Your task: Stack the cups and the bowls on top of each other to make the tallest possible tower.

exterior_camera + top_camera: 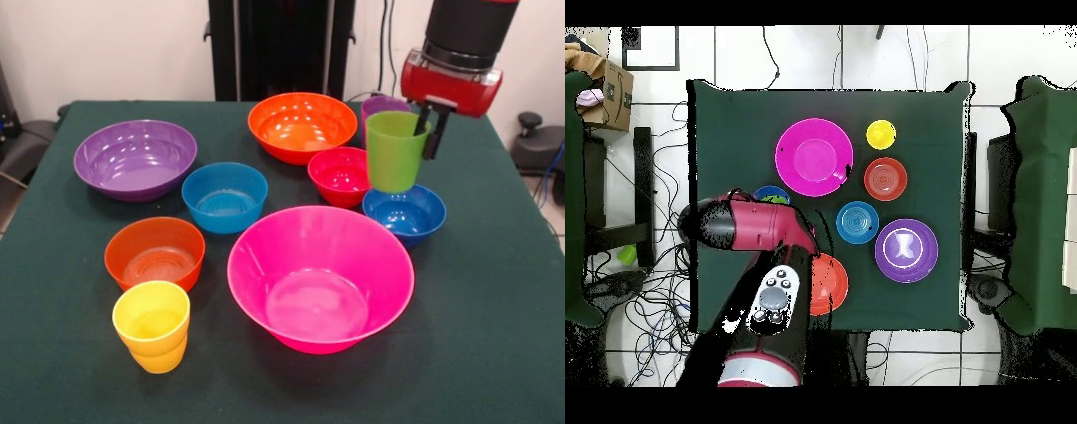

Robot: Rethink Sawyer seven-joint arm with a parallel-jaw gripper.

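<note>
My gripper [427, 132] is shut on the rim of the lime green cup [394, 152], one finger inside and one outside. The cup hangs upright, just above and behind the dark blue bowl [405, 213] and beside the red bowl [340, 175]. The purple cup [381, 107] stands behind it, partly hidden. The big pink bowl [320, 276] sits at the front centre, with the yellow cup [153, 324] at the front left. In the overhead view the arm [755, 225] hides the gripper; the pink bowl [814, 157] and yellow cup [881, 134] show.
Around these stand the small orange bowl [154, 253], the light blue bowl [224, 196], the big purple bowl [135, 159] and the big orange bowl [302, 126]. All lie open side up on the green table [494, 318]. Nothing is stacked.
</note>
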